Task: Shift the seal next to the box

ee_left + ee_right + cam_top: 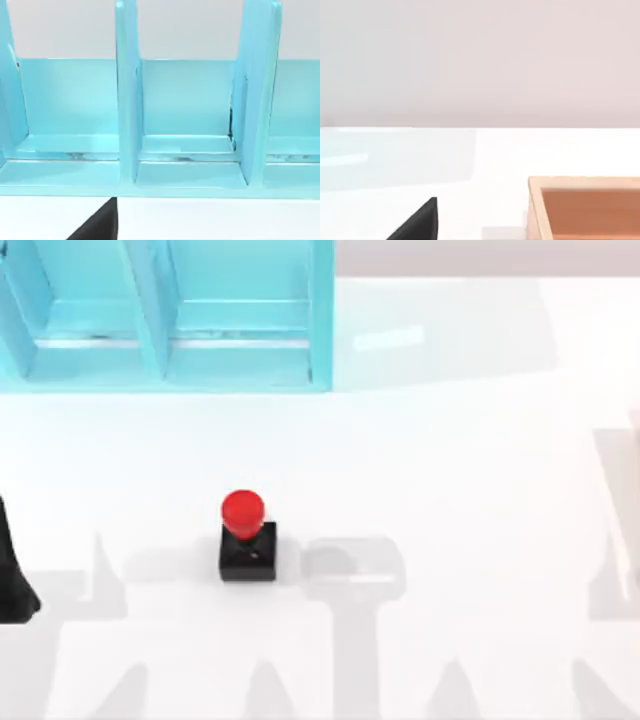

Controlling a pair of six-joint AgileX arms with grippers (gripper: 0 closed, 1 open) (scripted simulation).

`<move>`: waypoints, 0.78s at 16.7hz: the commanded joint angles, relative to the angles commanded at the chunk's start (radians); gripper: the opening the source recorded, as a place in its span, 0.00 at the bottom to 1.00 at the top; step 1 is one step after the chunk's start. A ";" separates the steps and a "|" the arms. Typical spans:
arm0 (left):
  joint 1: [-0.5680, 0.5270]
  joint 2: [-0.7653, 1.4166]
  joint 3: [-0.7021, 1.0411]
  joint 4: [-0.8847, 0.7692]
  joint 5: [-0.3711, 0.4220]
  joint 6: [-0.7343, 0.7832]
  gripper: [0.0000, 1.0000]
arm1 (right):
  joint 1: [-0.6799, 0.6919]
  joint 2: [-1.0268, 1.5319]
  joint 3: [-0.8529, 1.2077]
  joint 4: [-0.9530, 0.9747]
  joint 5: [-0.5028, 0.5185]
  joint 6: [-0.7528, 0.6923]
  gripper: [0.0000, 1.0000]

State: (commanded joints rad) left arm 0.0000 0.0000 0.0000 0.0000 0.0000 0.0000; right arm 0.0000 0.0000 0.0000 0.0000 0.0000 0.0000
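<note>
The seal (245, 538) stands upright on the white table, left of centre, its red ball knob above a black square base. Nothing touches it. The turquoise box (321, 315) fills the far left of the table, well apart from the seal, with dividers splitting it into compartments. In the left wrist view the box (128, 100) is close ahead. A black part of my left gripper (14, 585) sits at the table's left edge, left of the seal, and shows again as the left gripper (97, 224) in its wrist view. A dark part of my right gripper (417, 224) shows low in the right wrist view.
A light orange-brown open tray (536, 205) lies near my right gripper. Bare white table (460, 480) stretches right of the seal and between the seal and the box. Grey arm shadows fall along the near edge.
</note>
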 joint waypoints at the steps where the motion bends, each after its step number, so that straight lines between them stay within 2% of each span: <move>1: 0.000 0.000 0.000 0.000 0.000 0.000 1.00 | 0.000 0.000 0.000 0.000 0.000 0.000 1.00; 4: 0.000 0.000 0.000 0.000 0.000 0.000 1.00 | 0.013 0.022 0.025 -0.013 0.005 0.009 1.00; 7: 0.000 0.000 0.000 0.000 0.000 0.000 1.00 | 0.070 0.126 0.144 -0.074 0.028 0.050 1.00; 10: 0.000 0.000 0.000 0.000 0.000 0.000 1.00 | 0.156 0.300 0.358 -0.177 0.065 0.117 1.00; 13: 0.000 0.000 0.000 0.000 0.000 0.000 1.00 | 0.261 0.529 0.660 -0.316 0.108 0.201 1.00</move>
State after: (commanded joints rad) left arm 0.0000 0.0000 0.0000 0.0000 0.0000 0.0000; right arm 0.2613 0.5293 0.6604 -0.3163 0.1083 0.2013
